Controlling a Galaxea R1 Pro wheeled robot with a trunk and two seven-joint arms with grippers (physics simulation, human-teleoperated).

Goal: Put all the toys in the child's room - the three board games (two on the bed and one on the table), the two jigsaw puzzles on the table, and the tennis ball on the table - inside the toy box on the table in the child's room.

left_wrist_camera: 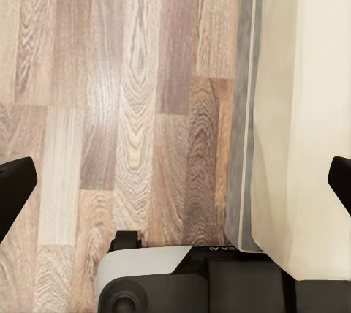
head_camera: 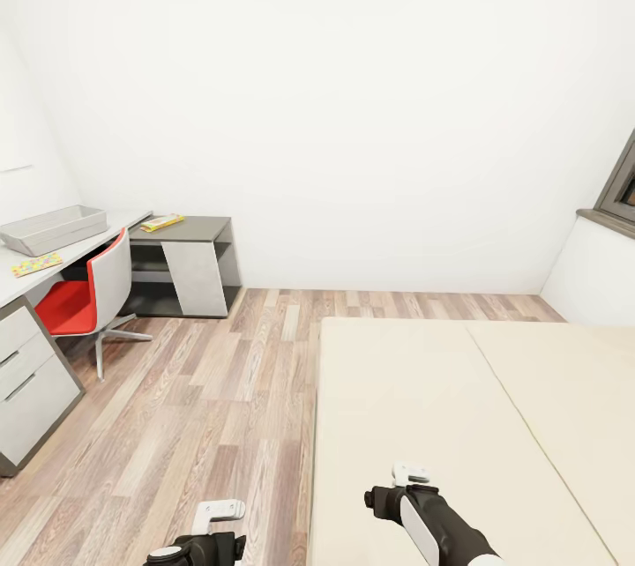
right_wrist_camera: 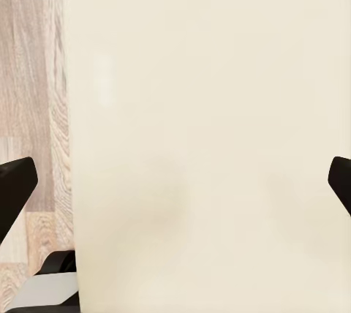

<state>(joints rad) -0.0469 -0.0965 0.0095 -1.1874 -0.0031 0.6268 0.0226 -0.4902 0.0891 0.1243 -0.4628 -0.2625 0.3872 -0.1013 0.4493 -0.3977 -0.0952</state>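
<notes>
A: Where is the toy box (head_camera: 55,228) lying from the grippers?

B: It is sitting on the table (head_camera: 88,242), at the back of the grey top near the wall, its long axis running along the table's length; it is lying far off to the left and ahead of both arms. One jigsaw puzzle (head_camera: 36,264) is lying flat on the top's front edge, just in front of the box but apart from it; a yellow printed board game (head_camera: 161,222) is resting on the far dark section of the table, well apart from the box.

A: And the bed (head_camera: 459,425)?

B: It is stretching out directly ahead and to the right; the part of the mattress I am seeing is carrying no game, so the two games there must be lying elsewhere, I judge.

A: Which arm is nearer the table?

B: The left gripper (head_camera: 218,515) is hanging over the wooden floor (head_camera: 203,398) beside the bed's near left edge, so it is the nearer one, though a red chair (head_camera: 88,293) is standing between; the right gripper (head_camera: 408,476) is hovering over the mattress's near left corner.

A: Are they holding anything?

B: No; in both wrist views the dark fingertips (left_wrist_camera: 16,189) are standing wide apart with nothing between them, so both are released and empty.
</notes>
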